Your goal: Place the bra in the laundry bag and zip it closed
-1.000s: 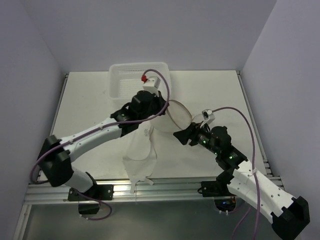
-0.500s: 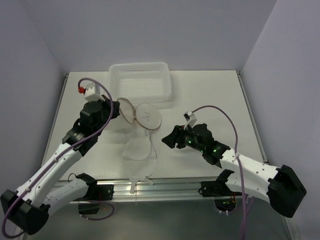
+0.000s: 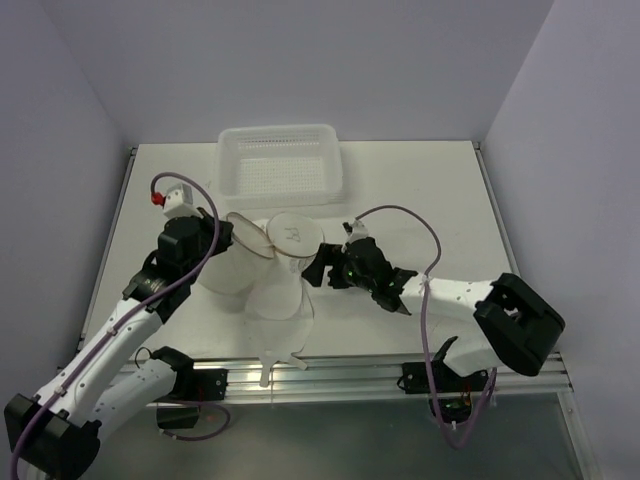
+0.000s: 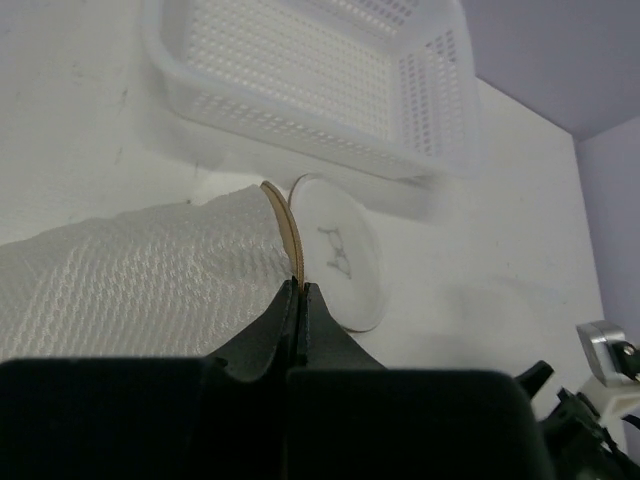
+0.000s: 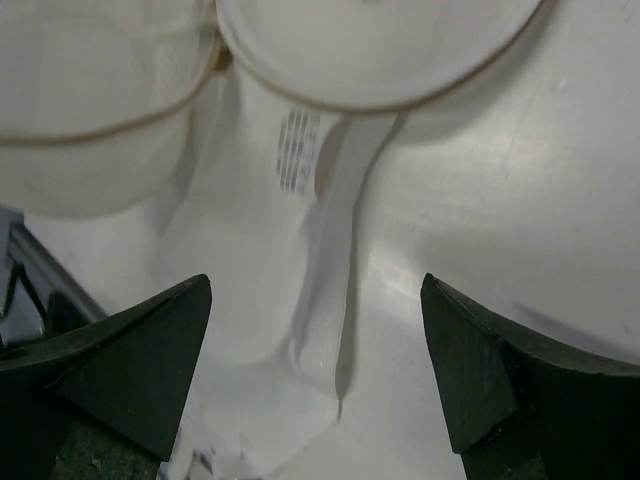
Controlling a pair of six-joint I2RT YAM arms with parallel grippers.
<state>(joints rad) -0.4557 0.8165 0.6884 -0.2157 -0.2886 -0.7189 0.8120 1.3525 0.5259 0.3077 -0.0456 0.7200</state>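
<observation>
At left, left tool [image 4: 298,292] is clamped on the laundry bag [image 4: 130,280] rim, holding that disc on edge. Bra [image 3: 280,340] lies flat on the counter just right of it, long axis toward the near edge. Right tool [image 5: 315,285] hovers directly above, jaws wide, pitched down; nearer arm.

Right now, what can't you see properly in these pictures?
- Bag zip: too small to find in any view.
- Bra label: right wrist view, print too blurred to read.
- Bra's far end: right wrist view, cut off by the bottom edge.
- Inside the bag: left wrist view, the mesh hides it beside the left pincer.
</observation>
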